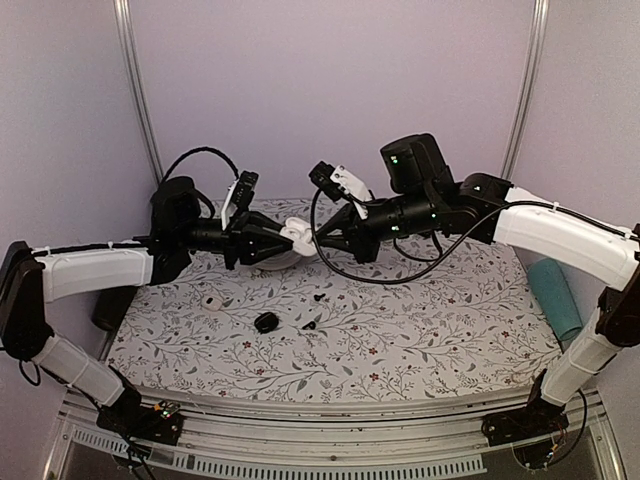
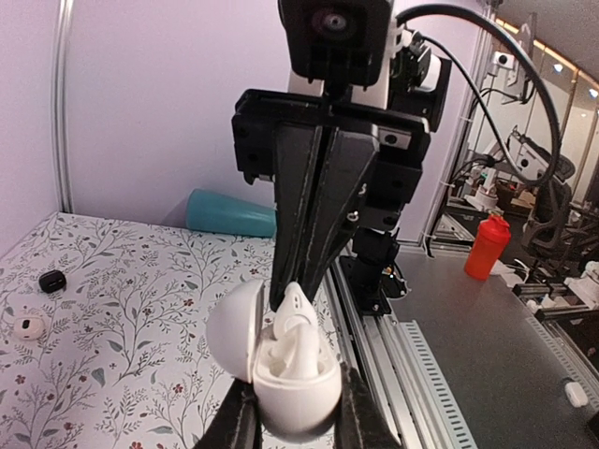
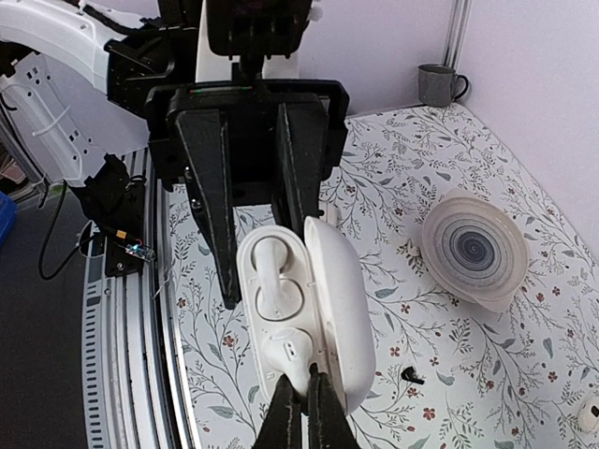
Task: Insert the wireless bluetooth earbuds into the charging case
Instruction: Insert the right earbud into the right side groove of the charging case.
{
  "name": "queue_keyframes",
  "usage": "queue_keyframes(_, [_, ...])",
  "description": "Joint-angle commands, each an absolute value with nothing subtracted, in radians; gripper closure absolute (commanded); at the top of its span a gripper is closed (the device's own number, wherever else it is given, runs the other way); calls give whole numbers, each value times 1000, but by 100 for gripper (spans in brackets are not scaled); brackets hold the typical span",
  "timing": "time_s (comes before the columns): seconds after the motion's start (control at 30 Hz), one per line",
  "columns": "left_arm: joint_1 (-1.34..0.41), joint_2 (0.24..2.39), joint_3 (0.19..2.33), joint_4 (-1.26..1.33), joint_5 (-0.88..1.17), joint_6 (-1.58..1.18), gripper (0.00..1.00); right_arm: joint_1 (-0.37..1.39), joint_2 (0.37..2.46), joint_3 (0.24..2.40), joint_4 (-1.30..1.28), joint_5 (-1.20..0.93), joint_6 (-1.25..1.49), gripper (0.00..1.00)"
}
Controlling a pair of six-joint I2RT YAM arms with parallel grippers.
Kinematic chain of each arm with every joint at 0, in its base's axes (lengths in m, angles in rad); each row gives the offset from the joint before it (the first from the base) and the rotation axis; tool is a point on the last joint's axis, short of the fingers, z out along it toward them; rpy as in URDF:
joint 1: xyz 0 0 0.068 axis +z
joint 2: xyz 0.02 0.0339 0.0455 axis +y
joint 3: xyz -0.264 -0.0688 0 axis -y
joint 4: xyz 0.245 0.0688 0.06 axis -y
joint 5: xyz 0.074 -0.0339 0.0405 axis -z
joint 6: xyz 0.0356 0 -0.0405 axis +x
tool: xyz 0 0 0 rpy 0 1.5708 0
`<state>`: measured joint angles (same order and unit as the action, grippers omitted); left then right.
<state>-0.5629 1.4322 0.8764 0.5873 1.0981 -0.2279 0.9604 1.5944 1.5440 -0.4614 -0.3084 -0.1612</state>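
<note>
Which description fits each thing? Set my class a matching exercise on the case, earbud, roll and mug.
Things:
1. case
2. earbud
3. roll
4. mug

Descriptions:
a. grey, upright
b. in left pincer, lid open
c. in right pincer
d. teal, lying down

Pairs: 1-b, 2-c, 3-d, 4-a

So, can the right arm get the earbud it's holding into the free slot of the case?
Probably yes. The left pincer holds the charging case open, facing the right pincer, whose held earbud sits at the free slot beside the seated earbud. Nothing appears to lie between.
</note>
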Motion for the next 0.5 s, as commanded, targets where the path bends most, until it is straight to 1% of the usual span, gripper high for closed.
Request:
queue_keyframes(0.0, [-583, 1397, 902, 621, 1104, -208, 100, 966, 1623, 1552, -506, -271, -175, 97])
queue_keyframes(0.2, [-591, 1398, 896, 637, 1078, -210, 100, 967, 1637, 1575, -524, -296, -184, 97])
queue_keyframes(0.47, [-604, 1395, 858, 726, 1008, -244, 100, 970, 1662, 1595, -550, -286, -191, 96])
